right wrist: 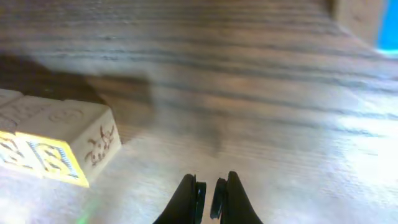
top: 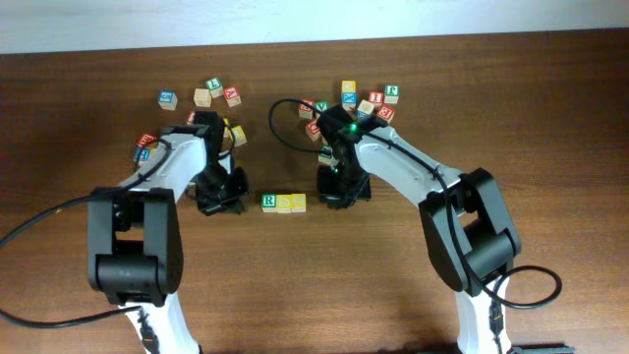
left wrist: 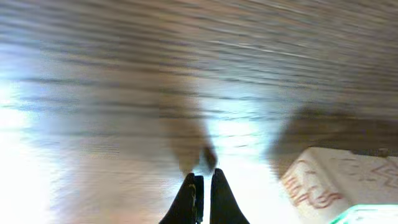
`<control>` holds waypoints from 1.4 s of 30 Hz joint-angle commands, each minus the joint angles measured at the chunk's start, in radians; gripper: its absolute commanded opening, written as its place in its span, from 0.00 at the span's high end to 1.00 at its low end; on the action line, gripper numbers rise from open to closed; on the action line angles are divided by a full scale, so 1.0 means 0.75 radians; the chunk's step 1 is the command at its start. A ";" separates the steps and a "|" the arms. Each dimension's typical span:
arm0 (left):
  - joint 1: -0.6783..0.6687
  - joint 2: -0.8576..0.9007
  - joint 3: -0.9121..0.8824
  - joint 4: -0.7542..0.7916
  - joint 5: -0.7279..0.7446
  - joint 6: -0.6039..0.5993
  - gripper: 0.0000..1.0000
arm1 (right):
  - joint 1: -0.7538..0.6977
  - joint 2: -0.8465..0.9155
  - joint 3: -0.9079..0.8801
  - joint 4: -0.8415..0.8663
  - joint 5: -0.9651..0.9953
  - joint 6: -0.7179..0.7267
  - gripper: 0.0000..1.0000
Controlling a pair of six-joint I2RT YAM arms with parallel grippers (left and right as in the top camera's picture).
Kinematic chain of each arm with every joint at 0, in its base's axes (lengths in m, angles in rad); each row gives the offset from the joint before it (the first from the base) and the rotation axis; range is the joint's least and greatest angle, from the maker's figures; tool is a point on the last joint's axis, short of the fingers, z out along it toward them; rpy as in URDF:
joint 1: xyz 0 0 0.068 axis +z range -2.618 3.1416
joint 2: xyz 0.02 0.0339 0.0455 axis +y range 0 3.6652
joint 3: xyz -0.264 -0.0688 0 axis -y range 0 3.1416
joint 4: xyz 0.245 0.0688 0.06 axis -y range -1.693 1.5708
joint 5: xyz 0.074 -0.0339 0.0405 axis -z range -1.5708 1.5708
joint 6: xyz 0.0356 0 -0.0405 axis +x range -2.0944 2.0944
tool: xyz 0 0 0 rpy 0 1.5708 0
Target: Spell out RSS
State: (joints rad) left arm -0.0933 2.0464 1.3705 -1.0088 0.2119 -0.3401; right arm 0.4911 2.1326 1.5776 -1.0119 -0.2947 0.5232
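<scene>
1. A dark wooden table point(top: 324, 295) under a strip of white wall point(top: 314, 15) carries a short row of three alphabet cubes at its centre. The green-and-white R cube point(top: 269, 202) touches the middle yellow cube point(top: 284, 203), which touches the end yellow cube point(top: 299, 203).
2. The left gripper point(top: 221, 202) hangs low just beside the R cube on its outer side. In its wrist view the fingers point(left wrist: 186, 202) are pinched to a narrow slit with nothing between them, and the R cube's engraved side fills the lower right corner.
3. The right gripper point(top: 339, 195) sits near the R cube's row at its far yellow end. Its jaws are likewise drawn nearly together and empty, and the end cube's yellow face shows at the left of its wrist view.
4. Judged from the row, the word looks spelled, and what is left is to leave it alone.
5. The risk is a knock. Both grippers are low and close to the row's ends, so a sideways swing while pulling away could nudge an end cube, open a gap or twist a letter.
6. Loose cubes point(top: 214, 93) lie scattered behind the R cube on both sides, and a retreating arm or trailing cable could sweep one toward the row.
</scene>
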 commanded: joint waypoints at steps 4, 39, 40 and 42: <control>0.117 -0.085 0.067 -0.070 -0.087 0.006 1.00 | 0.045 -0.078 0.071 -0.133 0.021 -0.021 0.96; 0.283 -0.261 0.062 -0.019 -0.233 0.040 0.01 | 0.085 -0.366 0.154 -0.124 0.425 0.041 0.63; 0.283 -0.266 0.062 0.011 -0.233 0.040 0.01 | 0.082 -0.375 0.154 -0.129 0.426 0.041 0.63; 0.283 -0.269 0.062 0.065 -0.232 0.024 0.01 | 0.077 -0.374 0.154 -0.139 0.419 0.041 0.64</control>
State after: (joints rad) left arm 0.1127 1.8847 1.4029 -0.9962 0.0444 -0.3286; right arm 0.5541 1.8549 1.6821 -1.1057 -0.0231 0.5533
